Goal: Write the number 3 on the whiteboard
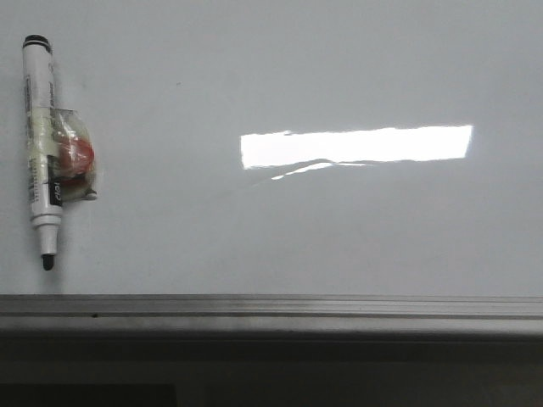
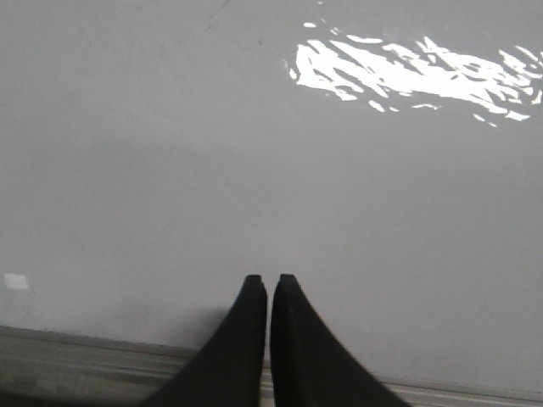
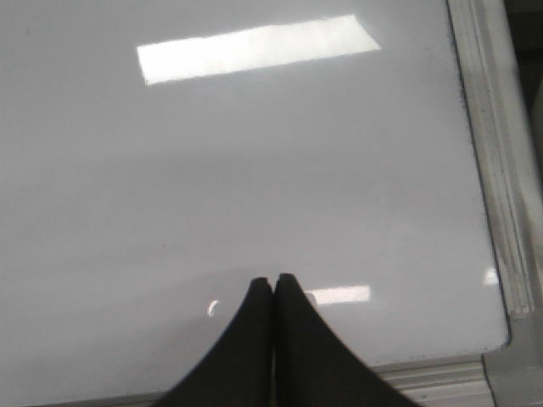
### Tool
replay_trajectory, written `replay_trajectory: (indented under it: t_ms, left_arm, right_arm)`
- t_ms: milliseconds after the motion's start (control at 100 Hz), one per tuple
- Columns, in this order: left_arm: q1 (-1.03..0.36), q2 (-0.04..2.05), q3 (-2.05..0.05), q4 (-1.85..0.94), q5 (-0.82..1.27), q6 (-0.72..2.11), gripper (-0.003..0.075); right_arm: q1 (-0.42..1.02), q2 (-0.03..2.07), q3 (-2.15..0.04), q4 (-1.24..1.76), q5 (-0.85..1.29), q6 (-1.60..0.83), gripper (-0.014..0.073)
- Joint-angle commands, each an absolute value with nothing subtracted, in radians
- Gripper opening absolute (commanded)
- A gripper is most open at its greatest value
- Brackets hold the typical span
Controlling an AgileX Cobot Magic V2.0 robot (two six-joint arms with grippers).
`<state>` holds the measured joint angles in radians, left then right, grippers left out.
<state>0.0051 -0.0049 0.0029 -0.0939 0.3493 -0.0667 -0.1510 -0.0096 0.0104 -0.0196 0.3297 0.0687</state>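
The whiteboard (image 1: 280, 229) fills the front view, glossy pale grey-white, with a grey metal rail (image 1: 271, 307) along its lower edge. No number 3 shows on it in any view. A white marker (image 1: 41, 144) with a black cap end and black tip lies on the board at the far left, tip toward the rail, with a taped red and clear lump (image 1: 75, 159) on its side. My left gripper (image 2: 269, 280) is shut and empty over bare board (image 2: 254, 153) near the rail. My right gripper (image 3: 273, 279) is shut and empty over the board (image 3: 254, 170) near its right corner. Neither gripper shows in the front view.
A bright rectangular light reflection (image 1: 356, 146) lies on the board's middle; it also shows in the right wrist view (image 3: 254, 47). The board's right frame edge (image 3: 492, 170) runs beside my right gripper. Below the rail is a dark strip (image 1: 271, 373).
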Motion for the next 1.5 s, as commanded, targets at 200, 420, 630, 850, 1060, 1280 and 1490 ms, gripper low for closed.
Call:
replay_trajectory:
  t_ms: [200, 420, 630, 850, 1060, 1280, 1490]
  left_arm:
    - [0.008, -0.031, 0.039, -0.102, 0.307, -0.065, -0.002]
    - [0.008, -0.031, 0.039, -0.102, 0.307, -0.065, -0.002]
    - [0.008, -0.031, 0.039, -0.102, 0.307, -0.065, -0.002]
    - [0.008, -0.031, 0.039, -0.102, 0.303, -0.065, -0.002]
    - [0.008, -0.031, 0.039, -0.021, 0.239, -0.065, -0.002]
    - [0.006, -0.031, 0.039, -0.03, 0.161, -0.065, -0.002]
    - [0.006, -0.03, 0.0, -0.043, 0.164, -0.065, -0.002]
  right_arm:
    - [-0.149, -0.026, 0.035, -0.034, 0.316, 0.059, -0.0054]
    - [-0.149, -0.026, 0.035, -0.034, 0.316, 0.059, -0.0054]
    - [-0.149, -0.026, 0.035, -0.034, 0.316, 0.059, -0.0054]
    - [-0.149, -0.026, 0.035, -0.034, 0.314, 0.059, -0.0054]
    - [-0.149, -0.026, 0.035, -0.059, 0.266, 0.059, -0.0054]
    - [-0.149, -0.024, 0.035, -0.155, 0.162, 0.059, -0.0054]
    - [-0.149, -0.019, 0.035, -0.155, 0.107, 0.059, -0.0054]
